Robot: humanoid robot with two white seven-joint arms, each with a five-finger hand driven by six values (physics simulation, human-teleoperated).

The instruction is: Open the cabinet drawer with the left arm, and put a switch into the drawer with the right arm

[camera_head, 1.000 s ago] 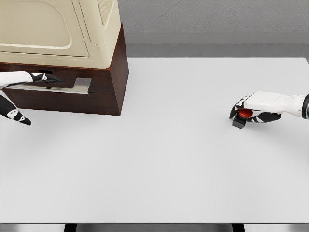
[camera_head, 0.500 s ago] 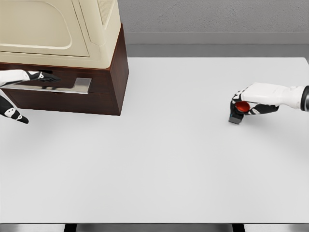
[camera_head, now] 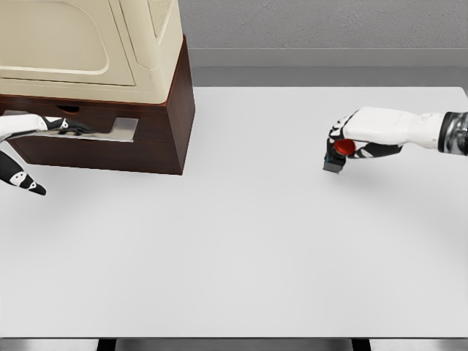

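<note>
Right robot hand (camera_head: 349, 140), frame right: gripping switch (camera_head: 338, 155) (red button) above tabletop (camera_head: 256, 241). Left robot hand (camera_head: 67, 126), frame left: fingers extended flat at cabinet drawer (camera_head: 110, 130).

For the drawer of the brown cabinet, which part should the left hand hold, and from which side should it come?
Best is the drawer's pale handle, which sticks out slightly from the dark cabinet base. That protruding handle faces the table's near side, so the fingers likely hook over it from the front and pull toward the robot. The left hand already lies on that handle, coming in from the left.
</note>
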